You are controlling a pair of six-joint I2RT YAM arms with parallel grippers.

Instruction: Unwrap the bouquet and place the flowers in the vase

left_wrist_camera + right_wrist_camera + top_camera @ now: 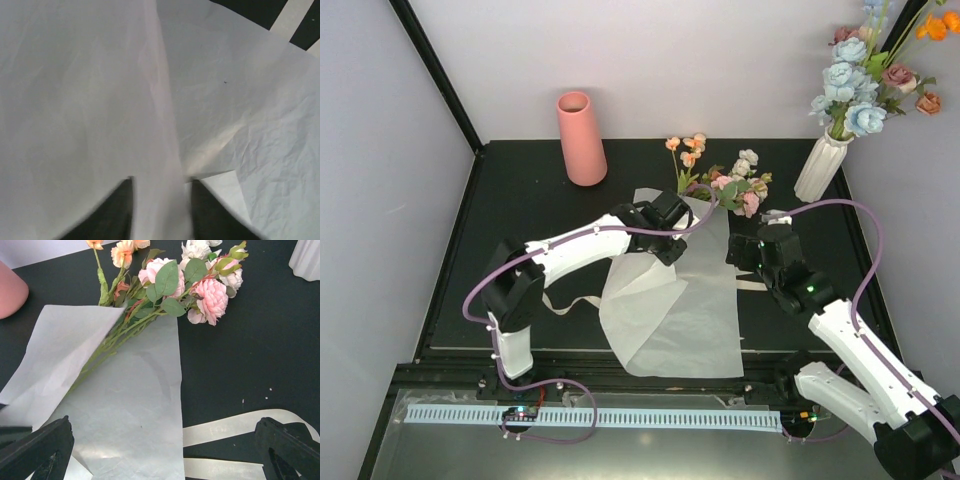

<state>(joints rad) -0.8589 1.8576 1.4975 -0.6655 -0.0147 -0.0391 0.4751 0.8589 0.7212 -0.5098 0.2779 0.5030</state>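
Observation:
The bouquet lies unwrapped on the black table. Its pink, peach and cream flowers (725,185) (170,285) point to the back, and their green stems rest on the spread cream wrapping paper (670,310) (125,410). One flap of paper lies folded over the stems. My left gripper (665,240) (161,182) is closing on a raised fold of that paper (240,100) between its dark fingers. My right gripper (750,250) (162,427) hangs wide open over the paper's right edge, holding nothing. The salmon-pink vase (582,138) (9,295) stands upright at the back left, apart from both grippers.
A white ribbed vase (822,168) (307,257) with blue, mauve and orange flowers stands at the back right. Loose cream ribbon lies on the table right of the paper (235,425) and left of it (565,303). White walls close in the black table (520,200).

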